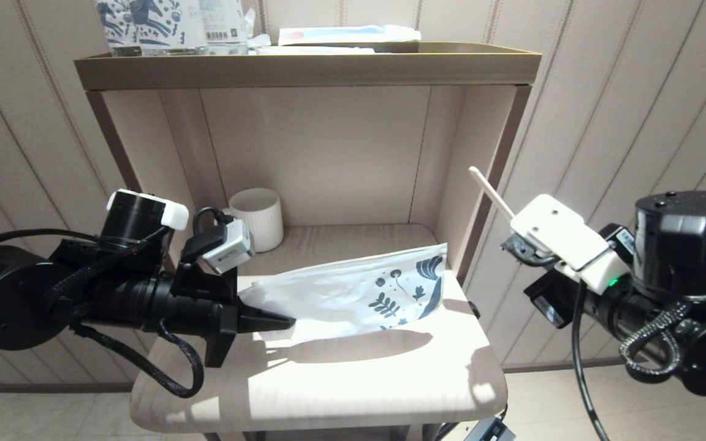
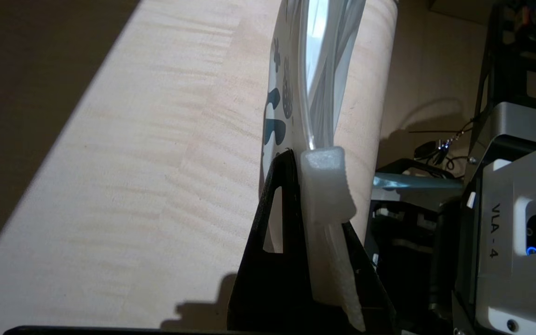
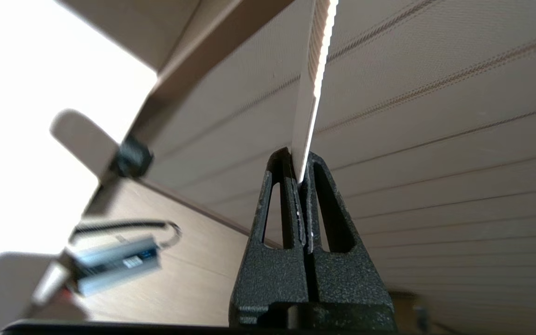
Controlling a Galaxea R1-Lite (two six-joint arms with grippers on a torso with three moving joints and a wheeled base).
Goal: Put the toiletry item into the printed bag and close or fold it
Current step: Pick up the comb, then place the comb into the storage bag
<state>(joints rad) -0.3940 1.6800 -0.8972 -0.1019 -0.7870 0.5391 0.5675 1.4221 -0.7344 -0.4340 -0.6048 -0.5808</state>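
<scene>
Your left gripper pinches the crinkled printed bag; your right gripper clamps the slim, flat toiletry stick.

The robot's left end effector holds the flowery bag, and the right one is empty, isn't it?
Not quite. The left end effector does hold the printed bag, but the right end effector is not empty: it grips the toiletry item, a slim cream stick. The right wrist view shows it pinched between the fingers.

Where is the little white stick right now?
The stick is up in the air, pinched in the right tool, right of the shelf and the printed bag.
</scene>
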